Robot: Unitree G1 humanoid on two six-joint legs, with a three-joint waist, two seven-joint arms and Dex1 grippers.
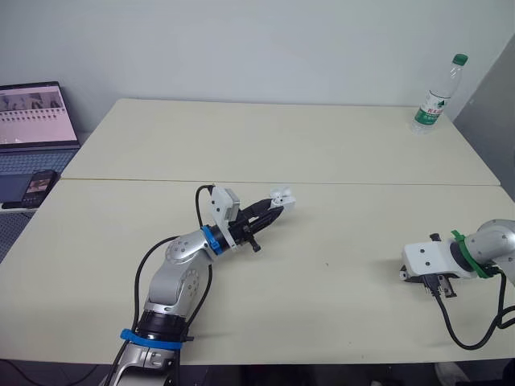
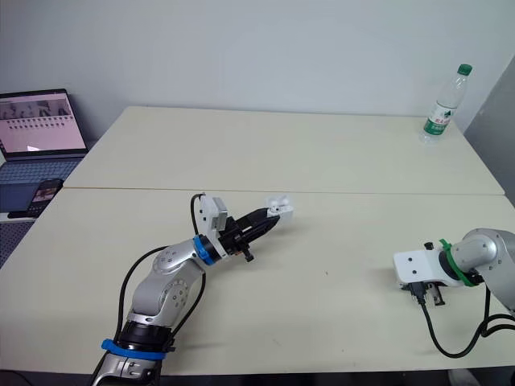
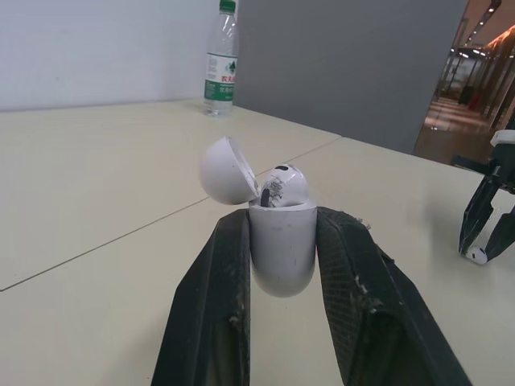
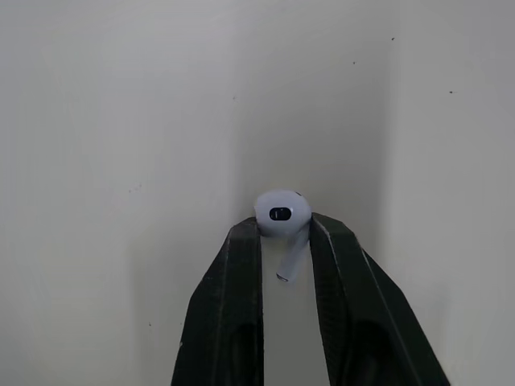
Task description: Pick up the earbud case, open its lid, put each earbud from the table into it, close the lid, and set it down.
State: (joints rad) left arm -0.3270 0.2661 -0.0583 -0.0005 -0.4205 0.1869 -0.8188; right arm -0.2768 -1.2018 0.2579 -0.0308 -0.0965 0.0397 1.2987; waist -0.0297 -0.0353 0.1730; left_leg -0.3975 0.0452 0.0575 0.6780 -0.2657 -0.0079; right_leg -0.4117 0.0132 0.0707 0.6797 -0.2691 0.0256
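Centrally, left pincer (image 3: 283,221) holds open case (image 3: 282,257); right pincer (image 4: 283,225) holds earbud (image 4: 282,211) over tabletop (image 1: 322,145).

An office-like workroom: two pale tables (image 1: 306,145) pushed together before a bare white wall (image 1: 241,48), an open laptop (image 1: 36,121) at far left, a water bottle (image 1: 437,95) at far right beside a grey partition (image 1: 497,129).
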